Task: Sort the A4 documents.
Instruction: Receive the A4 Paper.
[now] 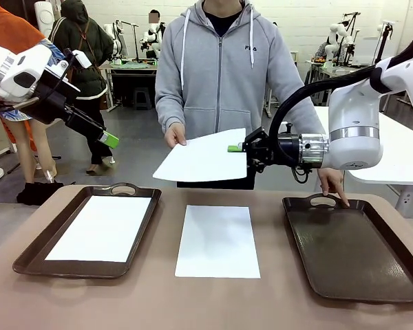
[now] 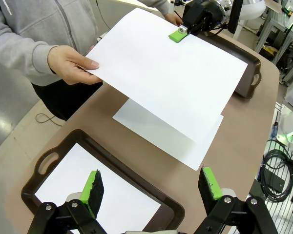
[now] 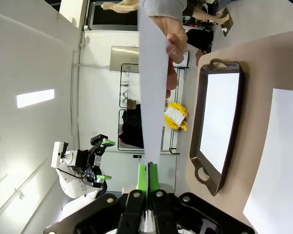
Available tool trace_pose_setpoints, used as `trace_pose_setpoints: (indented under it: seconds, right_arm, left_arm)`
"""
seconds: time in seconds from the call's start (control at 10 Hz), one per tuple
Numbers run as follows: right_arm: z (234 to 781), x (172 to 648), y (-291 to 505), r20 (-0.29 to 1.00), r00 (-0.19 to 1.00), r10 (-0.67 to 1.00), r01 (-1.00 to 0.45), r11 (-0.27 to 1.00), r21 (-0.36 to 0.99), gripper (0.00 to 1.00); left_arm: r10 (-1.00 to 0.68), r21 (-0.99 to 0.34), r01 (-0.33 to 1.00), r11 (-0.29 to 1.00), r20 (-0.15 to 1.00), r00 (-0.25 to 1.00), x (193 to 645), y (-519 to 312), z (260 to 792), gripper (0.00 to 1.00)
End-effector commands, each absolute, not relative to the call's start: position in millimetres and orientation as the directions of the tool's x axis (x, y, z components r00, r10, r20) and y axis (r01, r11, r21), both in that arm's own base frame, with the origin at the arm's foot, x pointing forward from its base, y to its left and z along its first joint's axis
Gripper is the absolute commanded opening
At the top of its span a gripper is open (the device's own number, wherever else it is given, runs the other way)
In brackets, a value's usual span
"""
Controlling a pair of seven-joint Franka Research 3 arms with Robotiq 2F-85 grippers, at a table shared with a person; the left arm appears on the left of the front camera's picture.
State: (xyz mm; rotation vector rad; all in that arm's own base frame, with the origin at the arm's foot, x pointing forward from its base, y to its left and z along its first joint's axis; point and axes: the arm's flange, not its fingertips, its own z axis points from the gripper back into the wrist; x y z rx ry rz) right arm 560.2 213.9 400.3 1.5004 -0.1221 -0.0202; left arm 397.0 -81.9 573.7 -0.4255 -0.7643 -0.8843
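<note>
A white A4 sheet (image 1: 203, 157) is held in the air above the table's far side. The person's hand (image 1: 174, 135) grips its left edge, and my right gripper (image 1: 236, 148) is shut on its right edge. Seen edge-on in the right wrist view, this sheet (image 3: 151, 87) runs up from my right gripper (image 3: 148, 176). A second sheet (image 1: 217, 240) lies flat on the table's middle. A third sheet (image 1: 103, 227) lies in the left brown tray (image 1: 34, 251). My left gripper (image 1: 107, 139) hangs open, high at the left; its fingers (image 2: 93, 191) stand apart above that tray (image 2: 63, 148).
An empty dark brown tray (image 1: 351, 251) sits at the right, with the person's other hand (image 1: 334, 185) resting on its handle. Cables (image 2: 278, 165) hang beside the table's edge in the left wrist view. Other tables and people stand far behind.
</note>
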Motion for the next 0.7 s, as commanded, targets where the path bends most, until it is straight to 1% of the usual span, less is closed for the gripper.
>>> trace_pose_setpoints:
  seconds: [0.0,0.2,0.3,0.6]
  right_arm:
    - [397.6,559.7,213.6,0.039,0.997,-0.064,-0.034,0.075,0.997,0.00]
    - [398.0,557.8,215.3,0.052,0.998,-0.027,-0.050,0.071,0.996,0.00]
    - [400.0,559.7,214.1,0.059,0.995,-0.085,-0.053,0.073,0.996,0.00]
    - [400.0,559.7,214.1,0.059,0.995,-0.085,-0.053,0.073,0.996,0.00]
  left_arm:
    - [-0.533,-0.024,0.816,0.577,0.746,0.399,397.0,-83.0,573.7,1.00]
    - [-0.533,-0.024,0.816,0.577,0.746,0.399,397.0,-83.0,573.7,1.00]
    - [-0.533,-0.024,0.816,0.577,0.746,0.399,397.0,-83.0,573.7,1.00]
    - [-0.533,-0.024,0.816,0.577,0.746,0.399,397.0,-83.0,573.7,1.00]
